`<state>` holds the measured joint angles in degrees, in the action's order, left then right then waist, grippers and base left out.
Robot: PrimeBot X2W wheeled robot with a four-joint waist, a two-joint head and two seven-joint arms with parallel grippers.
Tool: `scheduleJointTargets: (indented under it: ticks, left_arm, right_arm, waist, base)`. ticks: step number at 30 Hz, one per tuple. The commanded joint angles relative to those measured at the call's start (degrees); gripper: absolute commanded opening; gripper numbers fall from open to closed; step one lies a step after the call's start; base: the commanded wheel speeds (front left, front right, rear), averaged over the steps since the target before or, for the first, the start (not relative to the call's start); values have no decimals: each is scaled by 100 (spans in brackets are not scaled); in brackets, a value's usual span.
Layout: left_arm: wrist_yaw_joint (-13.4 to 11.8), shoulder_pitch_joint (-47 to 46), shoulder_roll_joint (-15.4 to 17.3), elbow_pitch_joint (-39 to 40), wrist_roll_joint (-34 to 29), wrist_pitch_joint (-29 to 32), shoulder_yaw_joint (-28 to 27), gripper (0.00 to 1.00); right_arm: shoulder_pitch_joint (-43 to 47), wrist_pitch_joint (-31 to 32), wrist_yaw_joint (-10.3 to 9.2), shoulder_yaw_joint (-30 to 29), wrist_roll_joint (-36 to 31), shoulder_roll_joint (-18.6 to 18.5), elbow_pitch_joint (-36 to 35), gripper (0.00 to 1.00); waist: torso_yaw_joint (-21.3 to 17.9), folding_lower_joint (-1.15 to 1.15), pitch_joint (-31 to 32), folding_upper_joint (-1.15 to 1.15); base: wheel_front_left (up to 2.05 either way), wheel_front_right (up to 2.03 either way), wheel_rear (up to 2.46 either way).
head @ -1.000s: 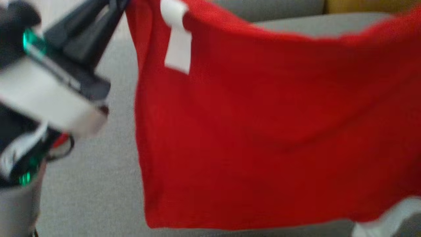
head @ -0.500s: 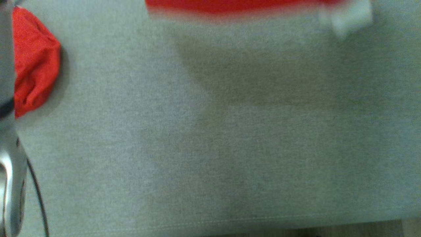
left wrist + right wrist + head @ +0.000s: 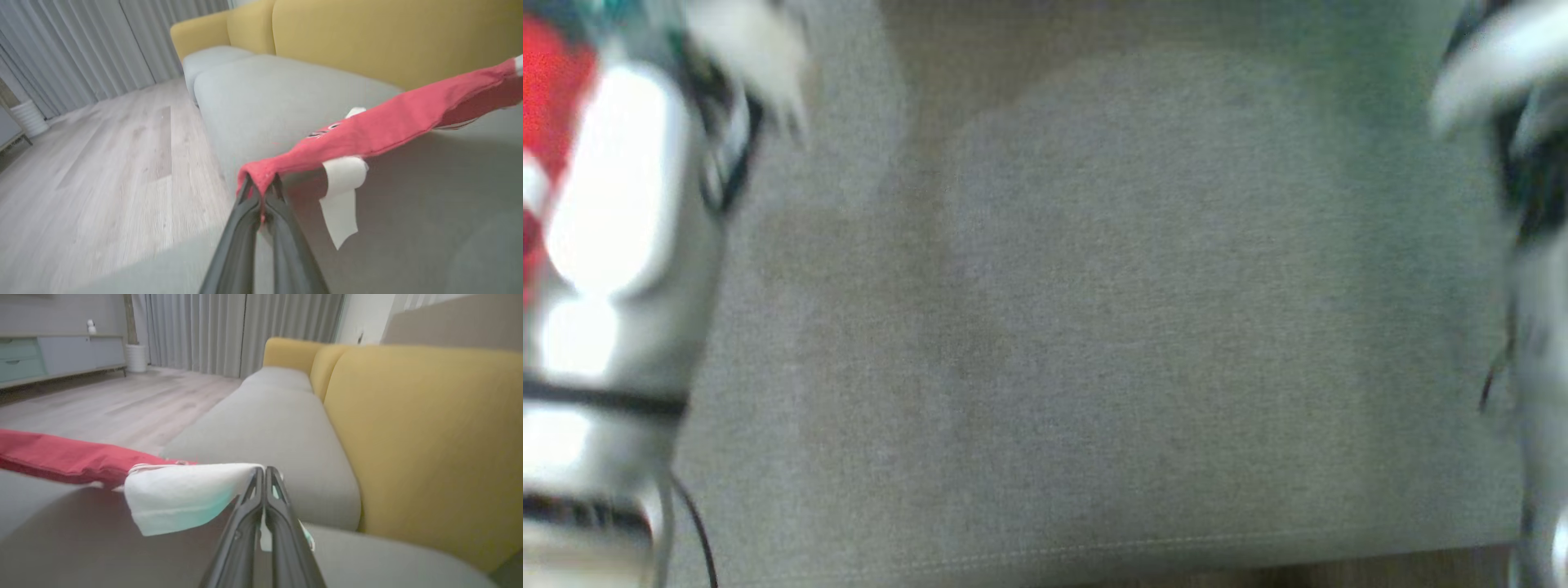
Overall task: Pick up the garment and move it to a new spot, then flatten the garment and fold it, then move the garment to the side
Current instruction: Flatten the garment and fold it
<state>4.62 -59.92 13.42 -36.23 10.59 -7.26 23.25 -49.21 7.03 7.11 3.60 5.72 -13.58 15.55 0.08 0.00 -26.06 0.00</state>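
Observation:
The garment is red cloth with white trim, stretched in the air above the grey sofa seat. In the left wrist view my left gripper is shut on a red corner, and a white label hangs beside it. In the right wrist view my right gripper is shut on the garment's white end, with the red part running off to the left. The head view is blurred: a pale left forearm with a patch of another red cloth behind it, and a pale right forearm.
Yellow back cushions stand along the grey seat. Beyond the sofa lie a wooden floor, grey curtains and a low cabinet. The seat's front seam runs along the bottom of the head view.
The head camera has swung down from the hanging red cloth to the bare seat. The forearms now show at both edges and the garment has left the head view.

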Motion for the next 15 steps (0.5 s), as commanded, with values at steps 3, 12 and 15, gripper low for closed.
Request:
scheduleJointTargets:
  ticks: [3,12,15]
  left_arm:
    - [6,1014,369,341,105,-127,-54,0]
    - [-537,4060,608,1894,382,19,69,0]
    - [-954,5395,673,2798,523,360,104,0]
  right_arm:
    - [1346,81,37,81,278,-69,-749,0]
    - [4804,601,37,-32,326,150,-2294,0]
    - [5991,830,37,4,176,236,-2803,0]
  waist:
    - [-127,0,528,0]
    - [-89,0,1334,0]
    - [-86,0,1538,0]
  base:
    - [0,0,0]
    - [0,0,0]
    - [0,0,0]
